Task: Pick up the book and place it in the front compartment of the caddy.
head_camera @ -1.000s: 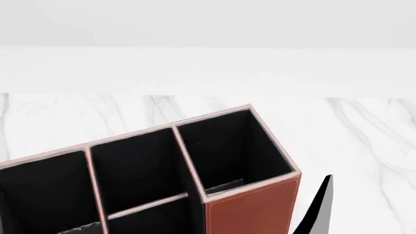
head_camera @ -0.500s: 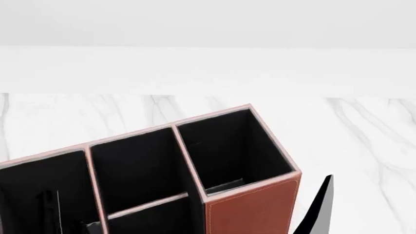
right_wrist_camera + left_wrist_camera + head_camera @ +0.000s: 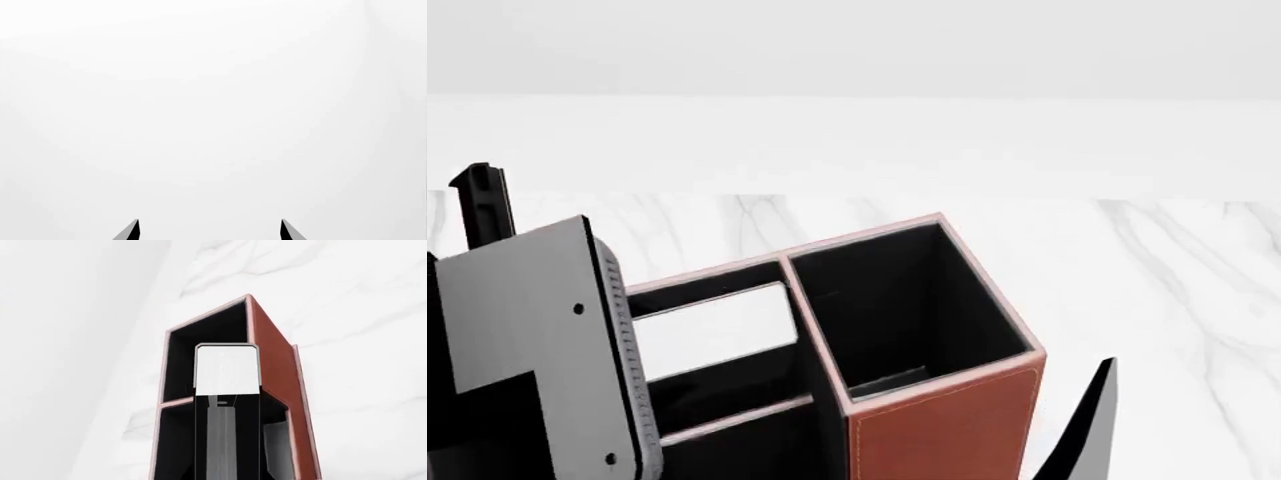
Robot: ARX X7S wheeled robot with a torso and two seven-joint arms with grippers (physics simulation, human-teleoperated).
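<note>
Straight ahead of the left gripper (image 3: 227, 440), the book (image 3: 226, 371) juts out white edge first over the caddy (image 3: 273, 365), whose black compartments open beneath it, all on the marble tabletop (image 3: 360, 315).

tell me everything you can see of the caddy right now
The caddy is a reddish-brown, leather-look organiser with pale stitching at its edges and black inside walls. Thin dividers split it into several open-topped compartments. It stands upright on the white marble table. The left arm covers its left part in the head view. In the left wrist view, a dark object with a pale end hangs over a compartment.
</note>
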